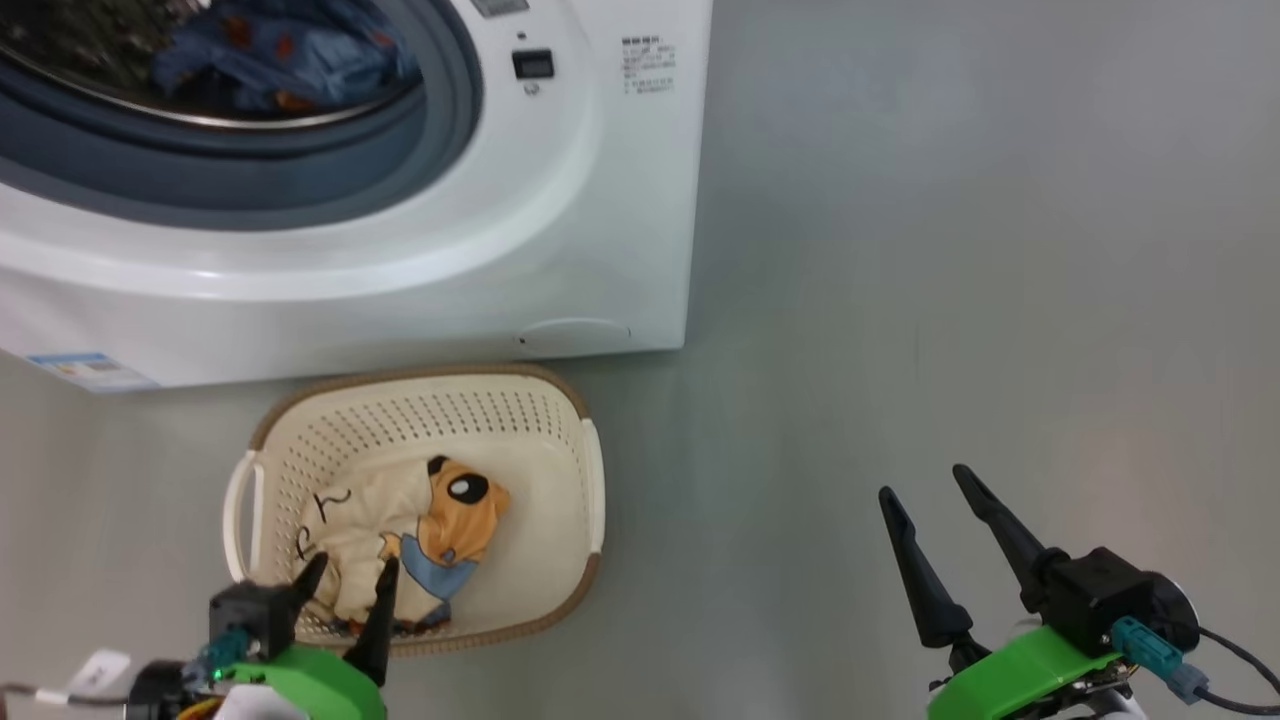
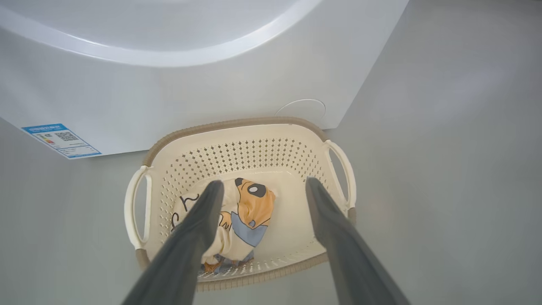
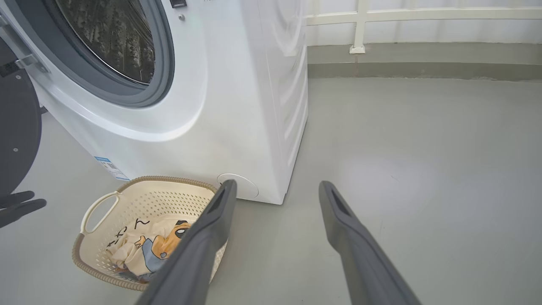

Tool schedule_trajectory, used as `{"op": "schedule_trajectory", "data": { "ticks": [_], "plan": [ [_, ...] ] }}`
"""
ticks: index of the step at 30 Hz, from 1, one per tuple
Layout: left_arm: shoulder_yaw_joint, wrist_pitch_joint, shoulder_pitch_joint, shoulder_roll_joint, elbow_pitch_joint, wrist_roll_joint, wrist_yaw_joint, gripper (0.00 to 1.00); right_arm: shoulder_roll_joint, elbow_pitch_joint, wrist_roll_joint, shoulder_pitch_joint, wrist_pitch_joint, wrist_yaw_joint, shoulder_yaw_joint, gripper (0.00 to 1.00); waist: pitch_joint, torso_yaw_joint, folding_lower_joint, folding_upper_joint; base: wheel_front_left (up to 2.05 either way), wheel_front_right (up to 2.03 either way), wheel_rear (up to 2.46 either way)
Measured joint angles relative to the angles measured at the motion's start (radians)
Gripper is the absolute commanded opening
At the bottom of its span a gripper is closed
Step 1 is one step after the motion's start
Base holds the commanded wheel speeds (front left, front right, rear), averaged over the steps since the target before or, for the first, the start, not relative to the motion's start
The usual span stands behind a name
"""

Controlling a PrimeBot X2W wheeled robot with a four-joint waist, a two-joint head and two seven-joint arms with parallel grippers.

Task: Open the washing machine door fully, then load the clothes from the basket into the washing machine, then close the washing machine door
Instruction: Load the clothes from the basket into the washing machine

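My left wrist view looks straight down into the basket (image 2: pixel 237 127). The left gripper (image 2: pixel 264 183) hangs over it with its jaws spread wide and nothing between them. One cream garment (image 2: pixel 250 203) with an orange cartoon dog and black markings lies just below the fingertips, and the left finger covers part of it.

The head view adds the drum. One light blue garment (image 1: pixel 290 55) with orange prints lies inside the washing machine (image 1: pixel 600 200), well ahead of and above both grippers. My right gripper (image 1: pixel 922 482) is also wide open and empty over bare grey floor (image 1: pixel 950 250), well to the right of the basket.

From the right wrist view I get the washing machine door (image 3: pixel 17 140) swung out at the far left, the perforated steel drum (image 3: pixel 110 38), and a white railing (image 3: pixel 360 25) along the back wall.

I count one basket with two white handles, two garments and one blue label (image 2: pixel 61 140). The basket stands just in front of the machine's lower panel.
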State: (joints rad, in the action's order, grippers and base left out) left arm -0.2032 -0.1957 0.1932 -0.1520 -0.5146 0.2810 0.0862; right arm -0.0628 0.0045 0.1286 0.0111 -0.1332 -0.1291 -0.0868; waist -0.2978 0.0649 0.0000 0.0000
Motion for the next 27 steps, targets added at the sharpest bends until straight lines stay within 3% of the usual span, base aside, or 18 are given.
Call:
{"op": "schedule_trajectory", "data": {
  "ticks": [7, 16, 27],
  "plan": [
    [-0.051, 0.053, 0.191, -0.055, -0.209, -0.008, 0.033, 1.0, 0.0, -0.021, -0.009, 0.042, -0.001, 0.0, 0.003, 1.0, -0.124, -0.022, 0.0001, 0.0, 0.0, 0.0, 0.0],
    [-0.151, 0.136, 0.394, -0.121, -0.438, -0.04, 0.043, 1.0, 0.003, -0.029, -0.014, 0.088, -0.019, 0.0, 0.023, 1.0, -0.262, -0.064, 0.0001, 0.0, 0.0, 0.0, 0.0],
    [-0.269, 0.242, 0.61, -0.195, -0.584, 0.014, 0.043, 1.0, 0.008, -0.022, 0.0, 0.148, -0.068, 0.0, 0.021, 1.0, -0.451, -0.143, 0.0001, 0.0, 0.0, 0.0, 0.0]
  ]
}}
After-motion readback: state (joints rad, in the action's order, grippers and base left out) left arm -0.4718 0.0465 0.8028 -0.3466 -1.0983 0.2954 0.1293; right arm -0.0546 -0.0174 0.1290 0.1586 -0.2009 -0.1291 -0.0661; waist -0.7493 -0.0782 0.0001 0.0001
